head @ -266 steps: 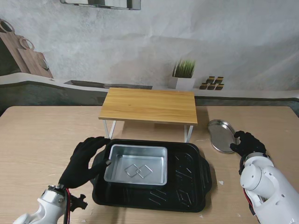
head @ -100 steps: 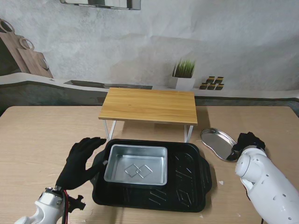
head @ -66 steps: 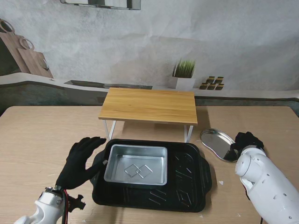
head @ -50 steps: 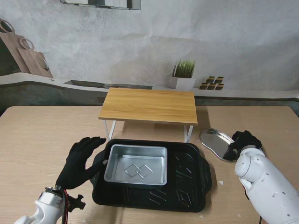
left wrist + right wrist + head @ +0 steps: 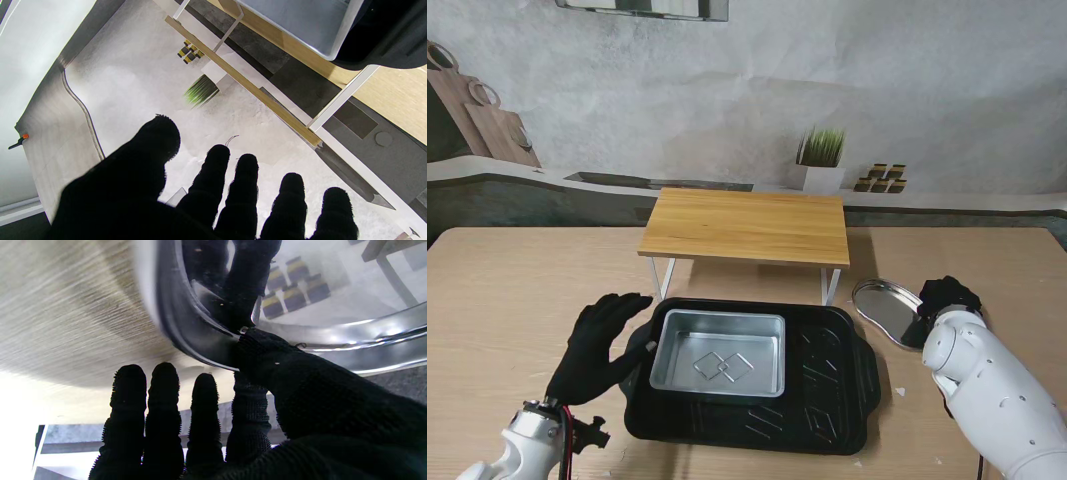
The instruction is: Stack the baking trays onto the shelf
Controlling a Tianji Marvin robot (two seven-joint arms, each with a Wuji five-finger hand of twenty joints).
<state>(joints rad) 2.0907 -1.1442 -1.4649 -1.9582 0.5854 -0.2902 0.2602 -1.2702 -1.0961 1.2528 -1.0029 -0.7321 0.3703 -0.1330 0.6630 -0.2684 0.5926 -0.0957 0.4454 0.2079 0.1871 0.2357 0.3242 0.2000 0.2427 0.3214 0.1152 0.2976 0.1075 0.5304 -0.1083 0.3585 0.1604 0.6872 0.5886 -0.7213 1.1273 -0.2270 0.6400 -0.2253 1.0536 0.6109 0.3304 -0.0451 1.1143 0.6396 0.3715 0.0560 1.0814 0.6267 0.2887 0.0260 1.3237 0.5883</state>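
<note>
oval steel tray (image 5: 888, 311) on table right of the black tray (image 5: 827, 385), tilted, right edge raised | right hand (image 5: 944, 297) at that raised edge: thumb (image 5: 263, 350) on rim, four fingers (image 5: 160, 400) straight beside it, grip unclear | left hand (image 5: 599, 343) spread, empty, beside black tray's left rim | square steel pan (image 5: 719, 352) inside black tray | shelf (image 5: 745, 226) farther from me

Glossy metal oval tray (image 5: 888, 311), matt wooden shelf (image 5: 745, 226)
</note>
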